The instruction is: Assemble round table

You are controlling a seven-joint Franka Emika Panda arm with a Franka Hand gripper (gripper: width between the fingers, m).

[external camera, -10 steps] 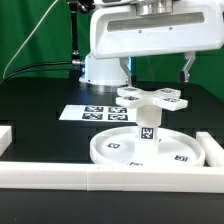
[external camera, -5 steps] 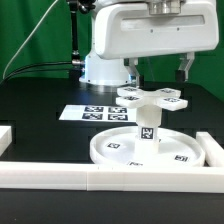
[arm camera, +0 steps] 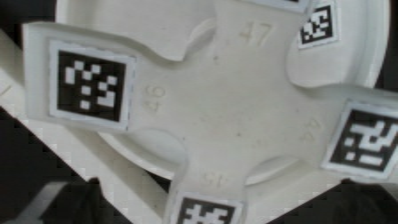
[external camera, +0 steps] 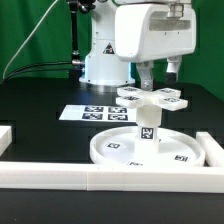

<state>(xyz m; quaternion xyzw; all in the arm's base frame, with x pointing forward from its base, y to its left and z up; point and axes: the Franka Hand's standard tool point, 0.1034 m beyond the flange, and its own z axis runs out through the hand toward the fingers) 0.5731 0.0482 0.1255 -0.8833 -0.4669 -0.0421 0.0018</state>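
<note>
Jaws: two dark fingers of the gripper (external camera: 158,72) hang just above the cross (external camera: 152,97); whether spread or closed I cannot tell, and they seem to hold nothing.
Table: stands in front of the marker board (external camera: 92,113), just behind the front border bar (external camera: 110,178).
Done: leg (external camera: 147,130) stands upright in the middle of the disc (external camera: 110,148), and the cross sits on top of the leg.
Left: judging by this, only seating or tightening the cross remains; whether it is fully home cannot be told.
Wrist view: cross (arm camera: 222,100) fills the frame, with the disc (arm camera: 107,165) beneath it.
Materials: all three parts are white, matt, hard-looking plastic.
Shapes: disc is round with a raised rim; leg is a short cylinder; cross has four flat arms with squared ends.
Tags: small black-and-white squares on each arm end, the leg and the disc.
</note>
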